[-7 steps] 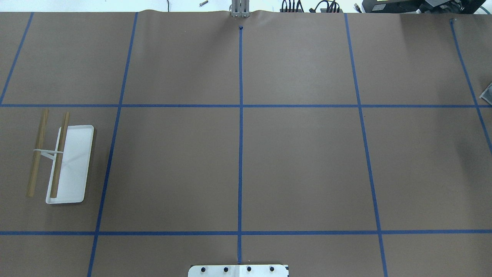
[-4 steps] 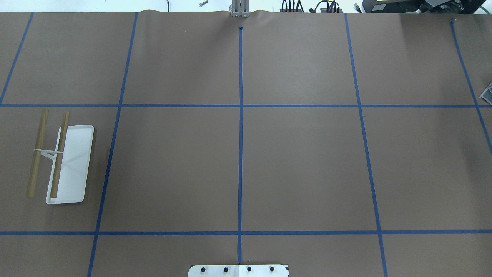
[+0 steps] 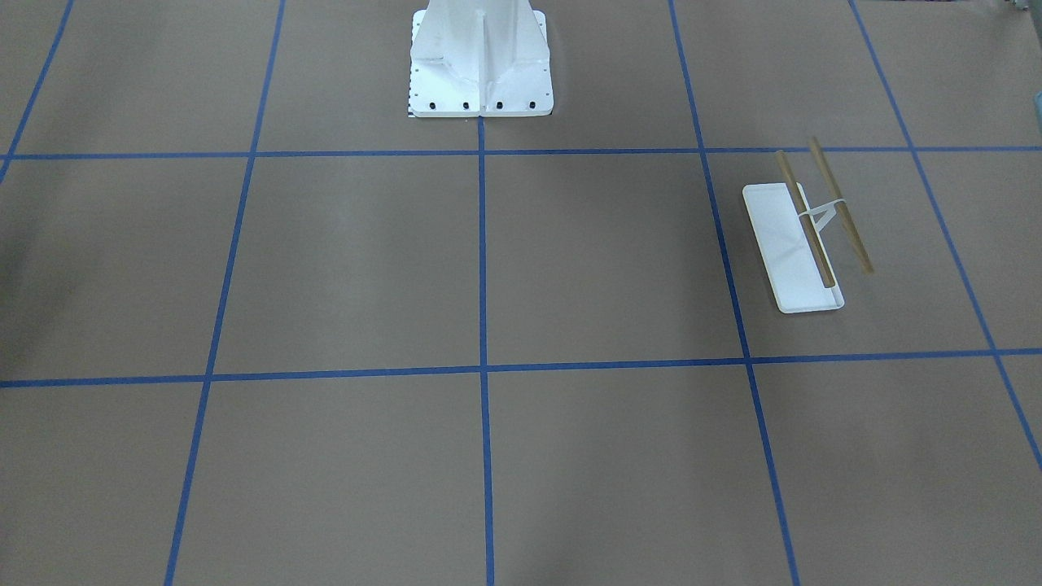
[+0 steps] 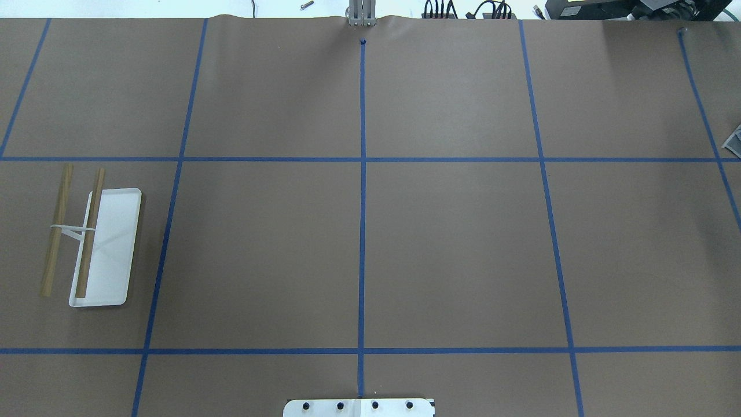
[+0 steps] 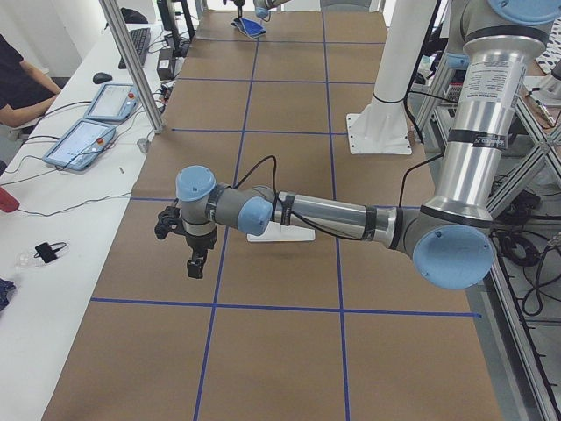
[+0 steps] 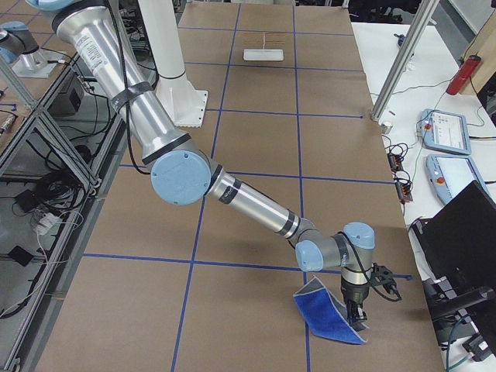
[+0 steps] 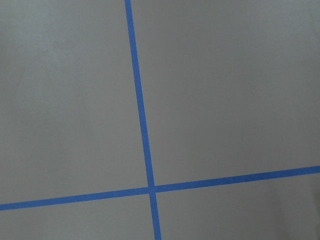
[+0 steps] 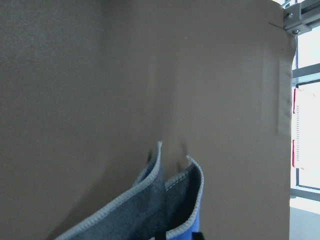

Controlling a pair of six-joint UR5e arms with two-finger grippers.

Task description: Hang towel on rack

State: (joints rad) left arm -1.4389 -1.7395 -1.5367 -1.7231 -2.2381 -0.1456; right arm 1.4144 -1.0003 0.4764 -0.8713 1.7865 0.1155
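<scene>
The rack (image 4: 107,246) stands at my left side of the table, with a white tray base and two tan rods, bare; it also shows in the front view (image 3: 802,244) and far off in the right view (image 6: 263,53). The blue towel (image 6: 329,318) lies at the far right table end, one corner raised. My right gripper (image 6: 358,316) is down on it. The right wrist view shows the towel's grey underside (image 8: 160,210) folded up from dark fingertips (image 8: 197,236) that pinch it. My left gripper (image 5: 195,263) hovers beyond the rack; I cannot tell its state.
The white robot pedestal (image 3: 480,65) stands at the table's middle rear edge. A metal post (image 6: 403,54) and control tablets (image 6: 446,132) sit on the side bench past the table's far edge. An operator (image 5: 17,79) sits there. Blue tape lines grid the brown table (image 4: 451,249).
The grey towel corner at the overhead view's right edge has shifted slightly. The rack has not moved.
</scene>
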